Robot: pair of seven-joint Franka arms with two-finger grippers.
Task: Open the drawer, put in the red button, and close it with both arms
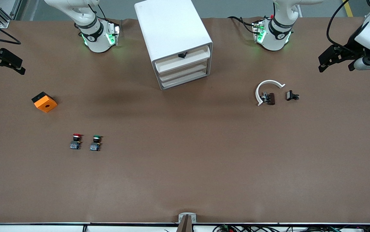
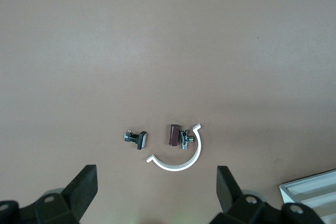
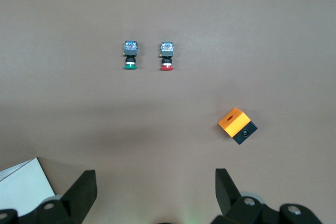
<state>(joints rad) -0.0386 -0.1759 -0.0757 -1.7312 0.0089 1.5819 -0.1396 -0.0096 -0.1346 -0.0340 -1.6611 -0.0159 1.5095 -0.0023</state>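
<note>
The tiny red-capped push button (image 3: 167,56) on its blue-grey block lies ahead of the empty, spread-open right gripper (image 3: 156,195); light, rigid (probably tippy), best pinched across the block. The left gripper (image 2: 156,195) is moving, also spread.

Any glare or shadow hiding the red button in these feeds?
Front view: even light, a soft shadow on the table in front of the cabinet, clear of the red button. Right wrist view: button sharp, unshaded. Left wrist view: no glare.

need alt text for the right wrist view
The right gripper, jaws open and empty, hangs over brown table above a red button beside a green button. An orange and black box lies nearer the gripper, and a white cabinet corner shows at the edge.
</note>
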